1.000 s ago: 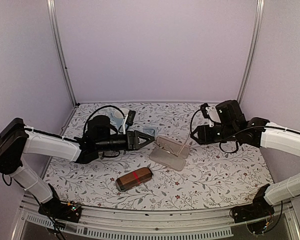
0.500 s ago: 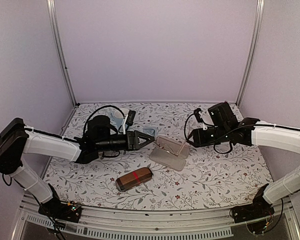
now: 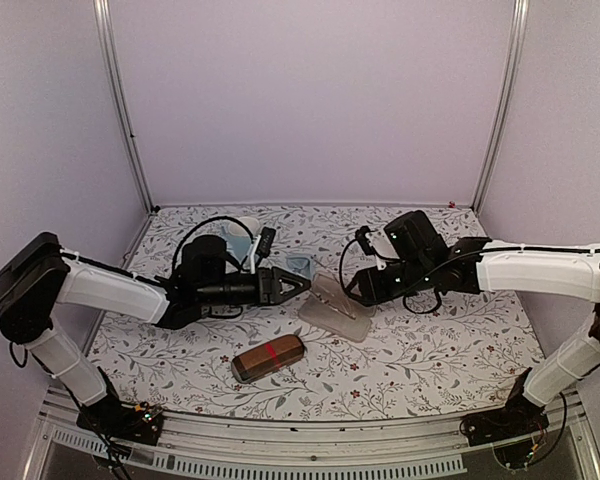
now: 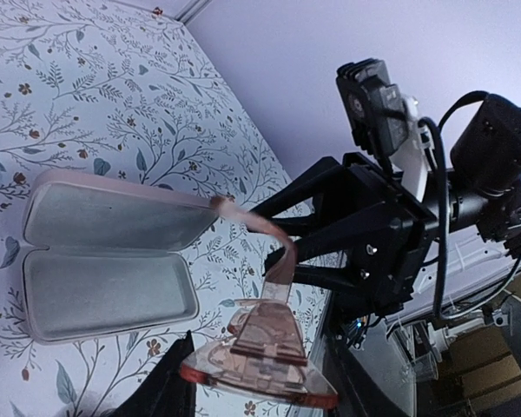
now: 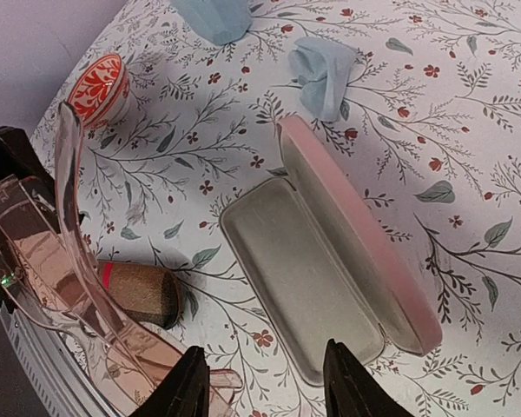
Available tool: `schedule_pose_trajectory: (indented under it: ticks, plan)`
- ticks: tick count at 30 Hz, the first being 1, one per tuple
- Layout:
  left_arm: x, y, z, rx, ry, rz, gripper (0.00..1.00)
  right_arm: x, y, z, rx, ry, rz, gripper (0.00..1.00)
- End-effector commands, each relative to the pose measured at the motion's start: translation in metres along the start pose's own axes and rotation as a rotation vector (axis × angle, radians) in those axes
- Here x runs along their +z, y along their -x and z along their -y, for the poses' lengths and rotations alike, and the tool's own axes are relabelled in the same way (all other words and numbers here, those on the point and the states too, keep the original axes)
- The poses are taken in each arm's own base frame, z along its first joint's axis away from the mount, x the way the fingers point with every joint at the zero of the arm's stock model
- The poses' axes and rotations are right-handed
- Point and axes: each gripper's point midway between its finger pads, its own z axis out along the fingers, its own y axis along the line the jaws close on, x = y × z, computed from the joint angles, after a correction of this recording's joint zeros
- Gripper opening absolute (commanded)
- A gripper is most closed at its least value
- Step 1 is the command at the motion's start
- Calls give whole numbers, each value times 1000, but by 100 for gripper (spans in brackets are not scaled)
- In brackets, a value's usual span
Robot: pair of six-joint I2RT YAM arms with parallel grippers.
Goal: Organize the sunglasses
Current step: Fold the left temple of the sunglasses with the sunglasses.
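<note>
The sunglasses in view are a pale translucent pinkish-tan pair (image 4: 262,360), held by my left gripper (image 4: 260,387), which is shut on the folded front. One temple (image 4: 276,252) sticks up and out. From above, my left gripper (image 3: 296,283) hovers at the left end of the open pink case (image 3: 332,312). My right gripper (image 3: 354,287) faces it over the case's right end. In the right wrist view the right gripper (image 5: 265,387) is open, its fingers (image 5: 191,387) apart above the case (image 5: 313,269). The sunglasses (image 5: 52,269) lie just left of them, a temple end by the left finger.
A shut brown red-banded case (image 3: 268,357) lies near the front, also in the right wrist view (image 5: 139,294). A pale blue cloth (image 3: 298,266) lies behind the pink case, another blue cloth (image 5: 213,17) farther back, beside a small red-patterned round object (image 5: 100,87).
My right arm has swung left across the table until its gripper is over the pink case, close to the left gripper. The left gripper has barely moved with the sunglasses.
</note>
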Motion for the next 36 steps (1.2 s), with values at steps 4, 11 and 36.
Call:
schedule_pose_trajectory:
  ticks: [4, 11, 36]
  plan:
    - [4, 8, 4, 25, -23, 16, 12, 5, 5, -20, -60, 33, 10, 47]
    - [3, 8, 3, 24, -21, 19, 12, -2, 5, -24, -102, 43, 21, 50]
    - [-11, 4, 30, 120, -164, -25, 12, -40, 4, -66, -299, 367, 33, 66]
